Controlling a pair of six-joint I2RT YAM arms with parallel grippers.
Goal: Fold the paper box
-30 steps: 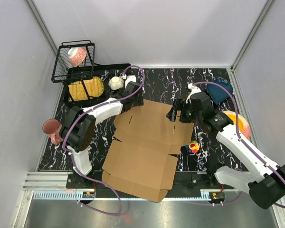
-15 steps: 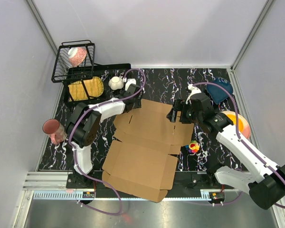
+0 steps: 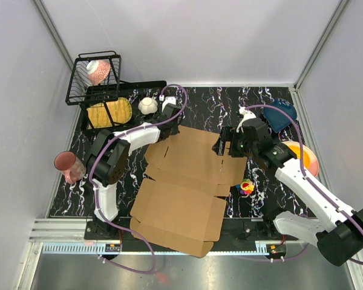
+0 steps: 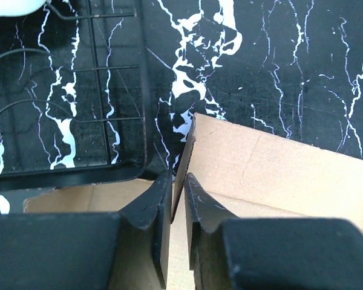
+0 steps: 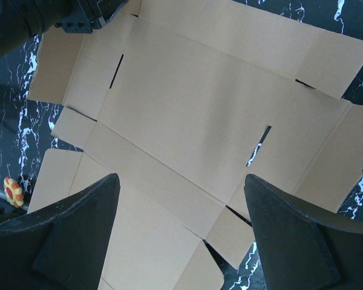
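The paper box (image 3: 187,181) lies flat and unfolded on the black marbled table, a brown cardboard sheet with flaps and slots. My left gripper (image 3: 169,122) is at its far left corner. In the left wrist view a thin flap (image 4: 183,158) stands on edge between the two fingers of the left gripper (image 4: 178,176), which are shut on it. The rest of the sheet (image 4: 284,175) lies flat beyond. My right gripper (image 3: 221,147) hovers over the sheet's right side. In the right wrist view the right gripper (image 5: 180,179) is wide open above the cardboard (image 5: 199,109), holding nothing.
A wire basket (image 3: 95,75) and a black tray (image 3: 118,92) with a yellow item stand at the far left. A white pot (image 3: 147,106) sits beside them. A pink cup (image 3: 66,164) is at the left, a small toy (image 3: 246,186), orange bowl (image 3: 304,156) and blue item (image 3: 281,115) at the right.
The left gripper's fingers have closed from wide apart onto the cardboard flap at the far left corner. The right arm has not moved.
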